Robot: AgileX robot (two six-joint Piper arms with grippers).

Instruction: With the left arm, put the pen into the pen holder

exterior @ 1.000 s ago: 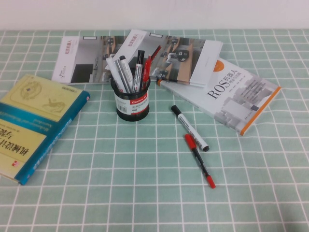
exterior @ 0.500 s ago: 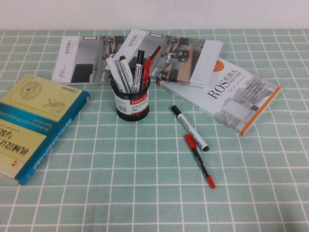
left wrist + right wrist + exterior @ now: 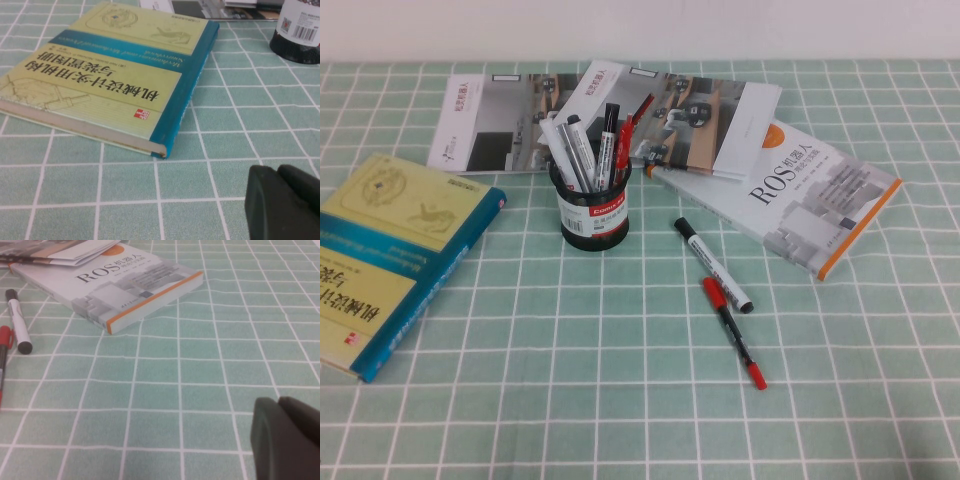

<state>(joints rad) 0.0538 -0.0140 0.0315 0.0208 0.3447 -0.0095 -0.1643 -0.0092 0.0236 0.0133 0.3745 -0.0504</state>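
My red pen [image 3: 631,125] already stands in the holder [image 3: 593,213] among other pens, so the job looks done. My left gripper [image 3: 282,202] hangs low near the green book [image 3: 125,70], my right gripper [image 3: 287,437] near the ROS book [image 3: 115,285]; both hold nothing, and both are shut.

Study desk: books [image 3: 825,195], pens [image 3: 713,264]

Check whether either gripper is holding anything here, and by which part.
Nothing is held. The left gripper and right gripper both sit low over bare tablecloth, jaws together. The red pen already stands in the pen holder.
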